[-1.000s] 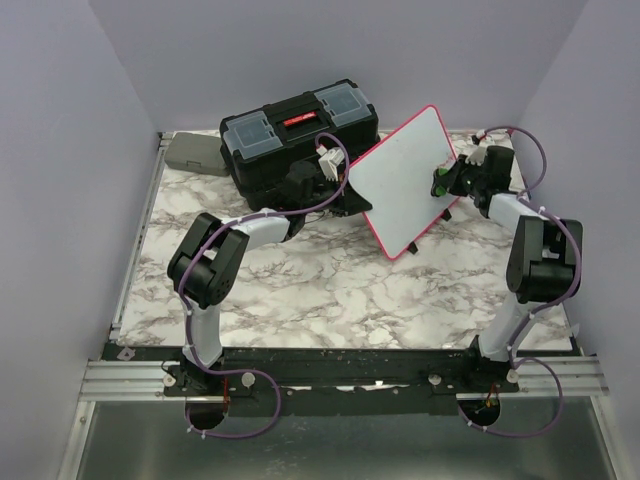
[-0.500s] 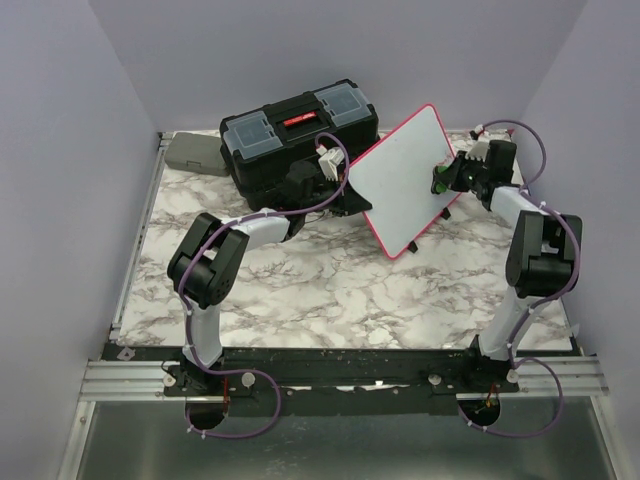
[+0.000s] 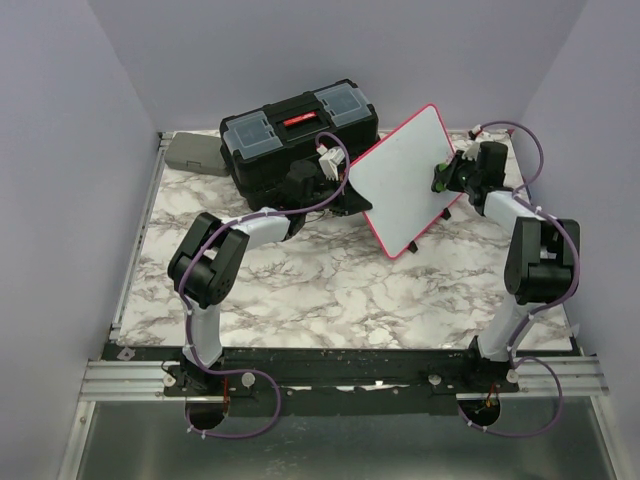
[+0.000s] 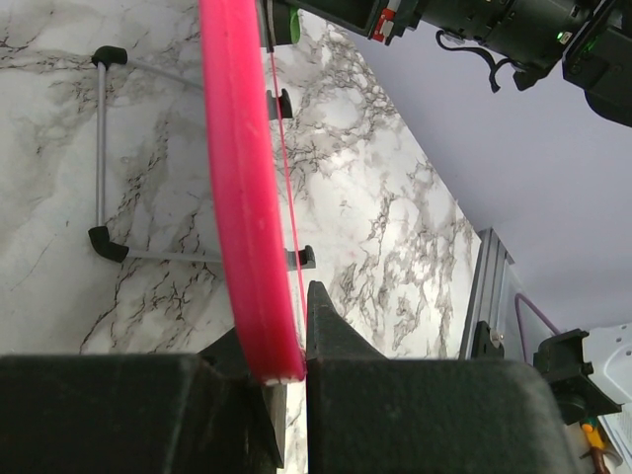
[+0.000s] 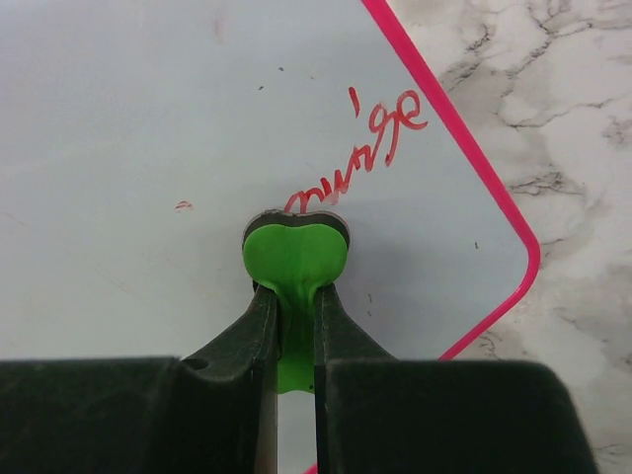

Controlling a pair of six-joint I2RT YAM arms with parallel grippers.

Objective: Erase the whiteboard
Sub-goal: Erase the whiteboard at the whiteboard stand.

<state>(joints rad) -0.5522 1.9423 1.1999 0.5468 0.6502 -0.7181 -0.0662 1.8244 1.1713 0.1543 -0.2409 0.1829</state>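
Note:
The whiteboard (image 3: 400,175), white with a pink-red frame, stands tilted on edge at the back of the table. My left gripper (image 3: 350,195) is shut on its left frame edge (image 4: 242,197), the pink rim pinched between the black fingers (image 4: 326,326). My right gripper (image 5: 293,306) is shut on a green eraser (image 5: 294,259), whose dark felt face presses on the board just under red handwriting (image 5: 370,148). In the top view the right gripper (image 3: 447,180) sits against the board's right part.
A black toolbox (image 3: 298,135) stands right behind the left gripper, and a grey box (image 3: 193,152) lies at the back left corner. A wire stand with black feet (image 4: 102,148) rests on the marble table (image 3: 330,290) behind the board.
The right wrist with the eraser has shifted slightly up and left along the board. The left arm and the board have held still.

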